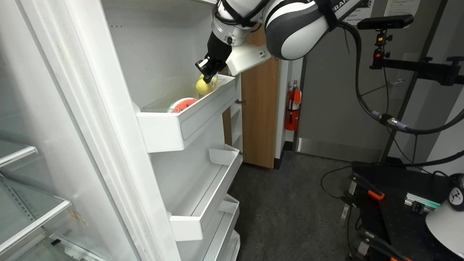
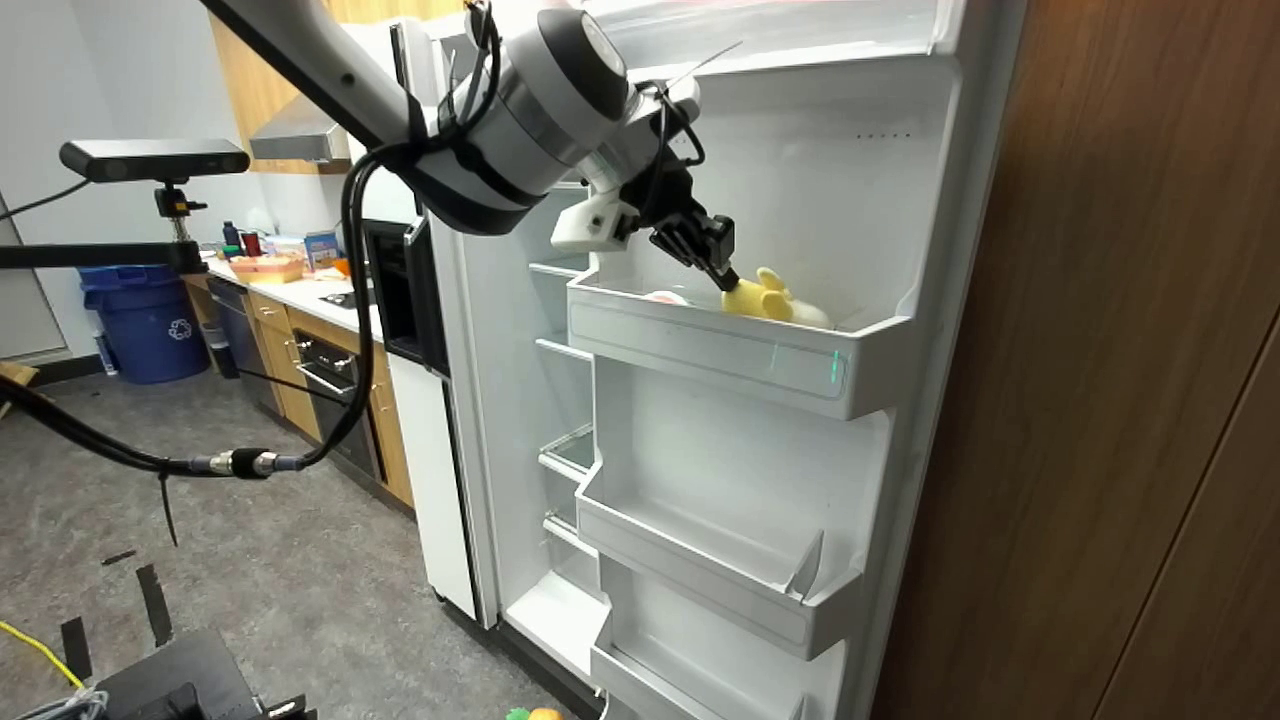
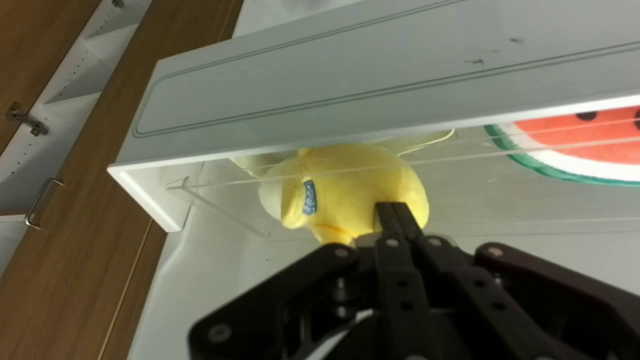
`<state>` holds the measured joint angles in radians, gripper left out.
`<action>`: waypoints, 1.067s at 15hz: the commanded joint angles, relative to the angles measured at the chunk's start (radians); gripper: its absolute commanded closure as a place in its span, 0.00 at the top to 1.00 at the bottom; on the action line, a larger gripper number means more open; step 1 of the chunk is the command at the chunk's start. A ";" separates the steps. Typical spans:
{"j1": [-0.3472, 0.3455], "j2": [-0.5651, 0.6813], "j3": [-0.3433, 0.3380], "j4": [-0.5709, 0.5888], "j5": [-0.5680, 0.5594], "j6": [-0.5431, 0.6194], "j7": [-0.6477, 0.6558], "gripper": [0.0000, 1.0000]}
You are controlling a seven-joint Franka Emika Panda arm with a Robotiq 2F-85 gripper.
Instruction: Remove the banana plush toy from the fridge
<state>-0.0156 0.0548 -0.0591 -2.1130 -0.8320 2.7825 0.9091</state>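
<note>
Gripper (image 3: 394, 206): in the wrist view, jaws narrow, both fingers together.
Cabinet handle (image 3: 42, 202): shown by the wrist view alone, well left of the jaws.
Banana plush toy (image 3: 360, 190): plump, yellow, with a blue tag (image 3: 309, 197); right at the fingertips, contact unclear.
Door bin (image 3: 310, 85): ahead of the jaws, holding the toy and, to their right, a watermelon-patterned item (image 3: 590, 142).
Fire extinguisher (image 1: 292, 108): in an exterior view alone, well apart from the jaws.
Recycling bin (image 2: 150, 325): in an exterior view alone, far from the jaws.
Fridge (image 2: 790, 150): door open, lower bins (image 2: 690, 568) beneath the jaws.
</note>
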 commanded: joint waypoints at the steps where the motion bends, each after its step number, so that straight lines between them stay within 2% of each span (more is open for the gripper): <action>1: 0.004 0.000 -0.004 0.016 -0.062 -0.013 0.049 0.34; 9: 0.002 0.030 -0.012 0.034 -0.134 -0.029 0.116 0.95; 11: 0.003 0.042 -0.012 0.038 -0.136 -0.029 0.125 1.00; 16: 0.004 0.066 -0.014 0.063 -0.134 -0.035 0.149 1.00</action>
<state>-0.0162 0.0999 -0.0669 -2.0889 -0.9341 2.7721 1.0124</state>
